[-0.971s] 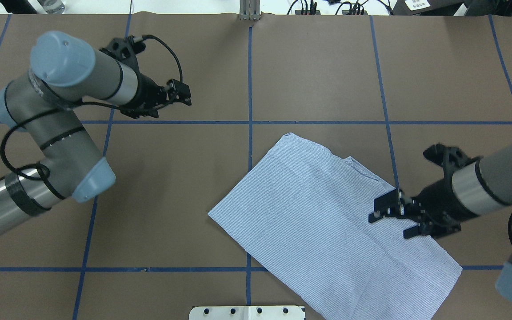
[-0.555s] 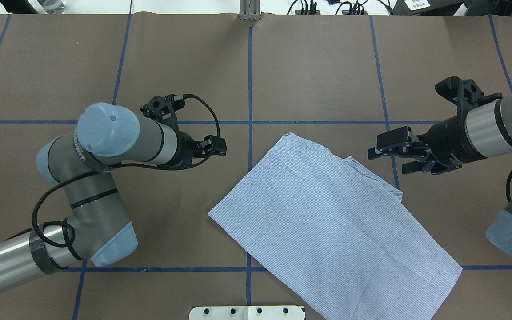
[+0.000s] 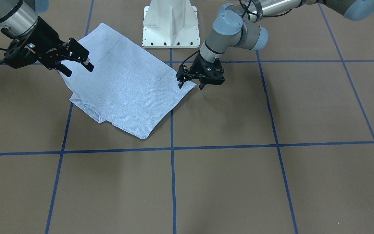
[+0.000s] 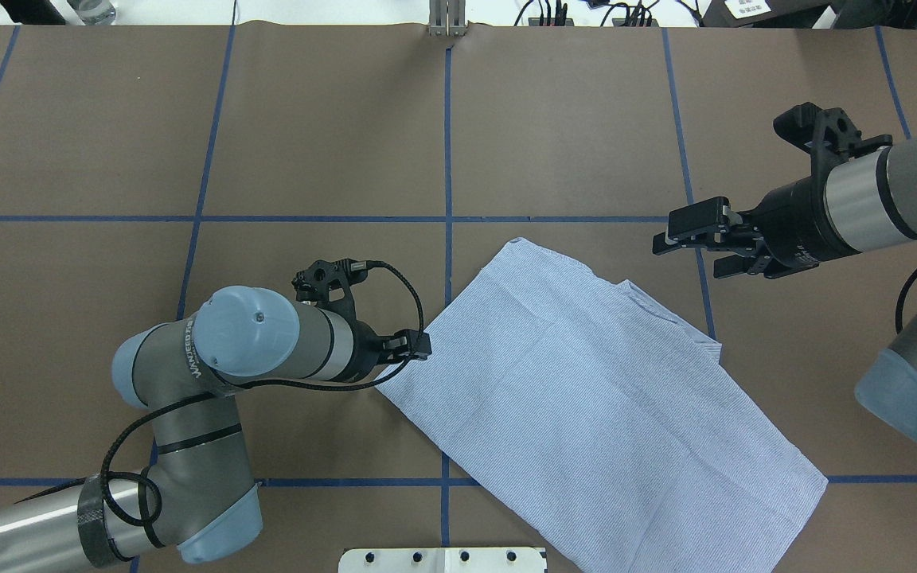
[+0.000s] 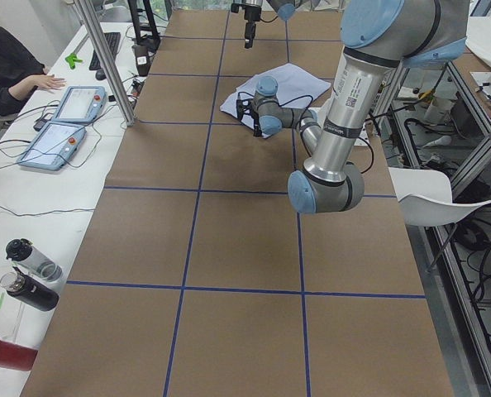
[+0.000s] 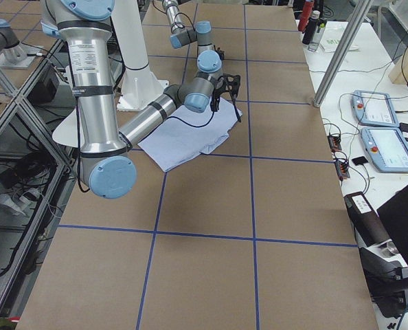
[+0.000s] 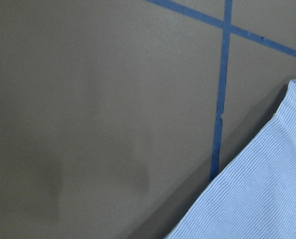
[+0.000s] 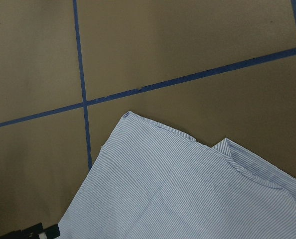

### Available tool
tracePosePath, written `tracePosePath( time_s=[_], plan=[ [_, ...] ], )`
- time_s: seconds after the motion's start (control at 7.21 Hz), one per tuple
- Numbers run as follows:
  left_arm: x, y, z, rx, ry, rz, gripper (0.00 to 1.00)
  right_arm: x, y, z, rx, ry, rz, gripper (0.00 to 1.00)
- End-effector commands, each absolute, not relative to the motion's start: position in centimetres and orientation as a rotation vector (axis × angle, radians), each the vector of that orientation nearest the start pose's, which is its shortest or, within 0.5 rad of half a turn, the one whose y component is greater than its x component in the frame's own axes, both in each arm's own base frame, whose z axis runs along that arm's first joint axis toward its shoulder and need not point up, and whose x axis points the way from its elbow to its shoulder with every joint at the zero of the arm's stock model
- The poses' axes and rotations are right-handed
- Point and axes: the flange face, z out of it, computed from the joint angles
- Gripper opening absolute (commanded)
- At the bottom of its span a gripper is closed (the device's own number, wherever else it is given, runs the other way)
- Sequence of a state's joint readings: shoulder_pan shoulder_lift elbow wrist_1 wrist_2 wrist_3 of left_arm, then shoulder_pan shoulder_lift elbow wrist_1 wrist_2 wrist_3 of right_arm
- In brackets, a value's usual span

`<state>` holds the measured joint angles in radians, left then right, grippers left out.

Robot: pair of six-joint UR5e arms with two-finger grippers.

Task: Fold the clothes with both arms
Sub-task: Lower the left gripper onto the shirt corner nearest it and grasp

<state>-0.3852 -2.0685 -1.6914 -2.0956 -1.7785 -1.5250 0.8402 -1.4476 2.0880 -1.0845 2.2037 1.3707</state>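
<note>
- Find the shirt [image 4: 586, 398] lying flat on the desk [image 4: 307, 119], already folded into a slanted oblong. Sits close to the white pedestal base [image 3: 170, 26], mostly on the robot's right of the centre tape line [image 4: 447, 143].
- Spot the left hand [image 3: 190, 86] low at the shirt's left-hand corner, spread open around that corner and clamped on nothing yet. Cannot tell whether touching the cloth.
- Spot the right hand [image 4: 685, 259] raised above bare desk beyond the collar-side edge, clear of the cloth, spread wide and empty.
- Expect thin, light, limp cloth with no stiffness of its own. Likely to sag and drape once lifted, with the stacked layers apt to slide and fall open.
- Best to take hold at corners or along a folded edge, pinching every layer at once and not just the top one.
- Probably calls for the left corner for the left hand and a matching corner on the same edge for the right.
- Better raised evenly from both ends, keeping the edge taut, or else risking wrinkles and a crooked fold.
</note>
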Motion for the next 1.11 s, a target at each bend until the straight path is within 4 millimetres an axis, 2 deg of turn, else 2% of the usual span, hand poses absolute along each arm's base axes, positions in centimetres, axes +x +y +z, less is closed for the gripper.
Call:
tracePosePath(
  time_s=[0.0,0.55,0.69,0.83,0.97],
  plan=[
    [56.73,-34.21,25.92,0.056,1.151,-0.173,0.97,-26.64,-40.90,29.33,0.053,-1.220,0.201,1.00],
    [57.42,-34.03,26.77,0.047,1.132,-0.168,0.97,-26.63,-40.90,29.42,0.050,-1.218,0.204,1.00],
    [57.44,-34.00,26.67,0.044,1.134,-0.168,0.86,-26.63,-40.89,29.42,0.050,-1.218,0.204,1.00],
    [57.45,-33.99,26.69,0.041,1.133,-0.168,0.65,-26.62,-40.88,29.49,0.049,-1.217,0.204,1.00],
    [57.37,-33.94,26.53,0.042,1.137,-0.165,0.38,-26.65,-40.90,29.55,0.047,-1.216,0.204,1.00]
  ],
)
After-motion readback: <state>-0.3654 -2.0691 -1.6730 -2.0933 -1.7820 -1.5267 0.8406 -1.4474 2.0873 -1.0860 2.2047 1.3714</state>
